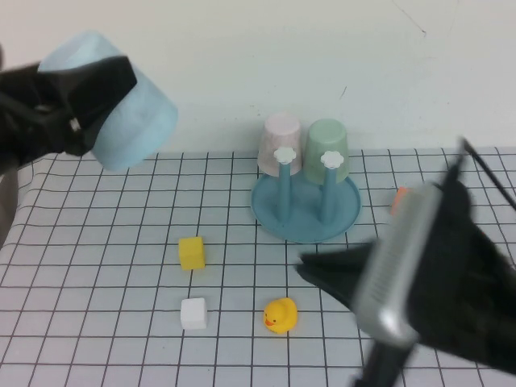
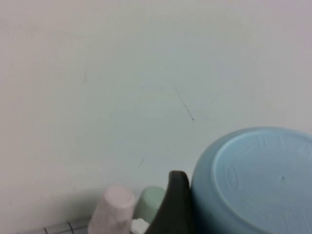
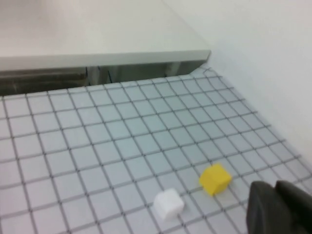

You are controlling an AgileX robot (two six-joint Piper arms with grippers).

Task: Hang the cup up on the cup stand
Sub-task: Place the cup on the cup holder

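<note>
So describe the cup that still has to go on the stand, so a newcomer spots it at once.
Start at the cup stand at the back of the table, then look far to its left, up in the air. There the left gripper holds the cup tilted. It is light blue; the pink cup and green cup already sit on pegs.

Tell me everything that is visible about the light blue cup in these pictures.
The light blue cup is a smooth, tapered plastic tumbler without a handle. The left gripper holds it in the air above the table's far left side, its black jaws wide around the cup's wall. The cup is tilted, its flat base turned outward; the left wrist view shows faint moulded marks on that base. It touches nothing else and is well apart from the cup stand.
</note>
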